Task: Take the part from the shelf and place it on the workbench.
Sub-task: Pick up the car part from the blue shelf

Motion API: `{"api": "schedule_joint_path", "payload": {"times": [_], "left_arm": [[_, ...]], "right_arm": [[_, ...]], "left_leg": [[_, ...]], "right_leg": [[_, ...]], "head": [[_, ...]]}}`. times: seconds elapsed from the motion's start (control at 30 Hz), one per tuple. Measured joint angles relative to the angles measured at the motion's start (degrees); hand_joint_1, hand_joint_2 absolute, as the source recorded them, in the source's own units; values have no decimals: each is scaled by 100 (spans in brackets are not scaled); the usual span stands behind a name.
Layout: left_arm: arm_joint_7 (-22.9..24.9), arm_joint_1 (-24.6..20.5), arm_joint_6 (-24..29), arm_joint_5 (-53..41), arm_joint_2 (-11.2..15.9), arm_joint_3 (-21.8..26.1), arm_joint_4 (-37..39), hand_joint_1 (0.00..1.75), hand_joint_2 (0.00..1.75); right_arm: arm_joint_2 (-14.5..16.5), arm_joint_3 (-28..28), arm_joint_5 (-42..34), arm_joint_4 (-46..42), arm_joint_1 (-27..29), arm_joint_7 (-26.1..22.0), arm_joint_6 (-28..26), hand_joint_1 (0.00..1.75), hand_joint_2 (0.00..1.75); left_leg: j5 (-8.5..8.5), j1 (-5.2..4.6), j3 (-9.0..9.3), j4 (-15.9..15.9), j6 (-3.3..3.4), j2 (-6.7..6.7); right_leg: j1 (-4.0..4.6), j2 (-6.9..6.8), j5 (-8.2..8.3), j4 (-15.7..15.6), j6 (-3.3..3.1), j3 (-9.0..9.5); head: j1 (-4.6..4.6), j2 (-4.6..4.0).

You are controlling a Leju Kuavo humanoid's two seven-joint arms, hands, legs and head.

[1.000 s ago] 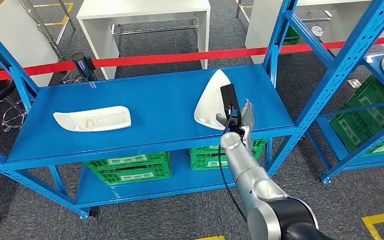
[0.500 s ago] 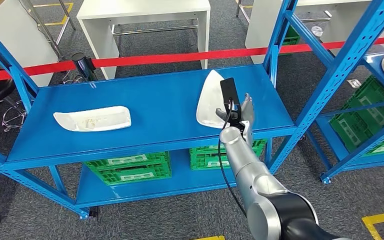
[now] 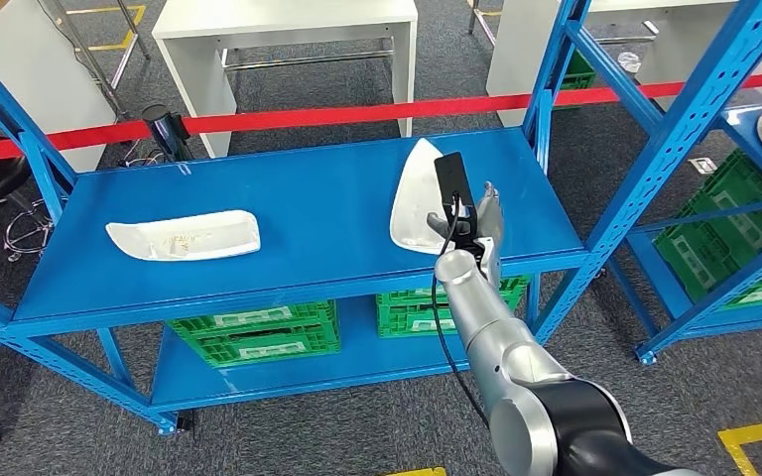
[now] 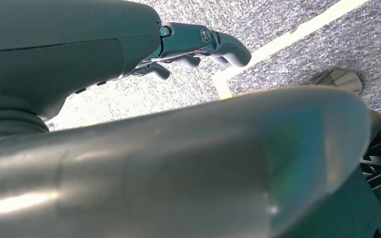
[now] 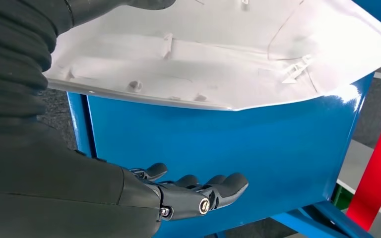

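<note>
A white, roughly triangular part (image 3: 413, 198) lies on the right half of the blue shelf's top level (image 3: 298, 198). My right hand (image 3: 473, 226) is at the part's near right edge, by the shelf's front. In the right wrist view the part (image 5: 218, 54) lies between my thumb and my dark fingers (image 5: 198, 193), which are spread apart over the blue surface and are not closed on it. A second, elongated white part (image 3: 184, 235) lies on the left half of the shelf. My left hand (image 4: 198, 42) hangs over grey floor, fingers loosely extended and holding nothing.
A red barrier tape (image 3: 357, 113) runs behind the shelf, with white tables (image 3: 283, 22) beyond it. Green crates (image 3: 258, 333) sit on the lower level. Another blue rack (image 3: 690, 109) stands close on the right, holding more green crates (image 3: 729, 233).
My right hand has edged slightly forward and left against the triangular part, whose far tip has swung a little to the left. The elongated part has not moved.
</note>
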Motion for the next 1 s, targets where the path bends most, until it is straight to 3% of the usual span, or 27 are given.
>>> {"api": "schedule_joint_path", "payload": {"times": [1.0], "left_arm": [[-2, 4, 0, -138, 82, -1, 0, 0, 0]], "right_arm": [[0, 0, 33, 240, -194, -89, -81, 0, 175]], "left_leg": [[0, 0, 0, 0, 0, 0]], "right_leg": [[0, 0, 0, 0, 0, 0]], "head": [[0, 0]]}}
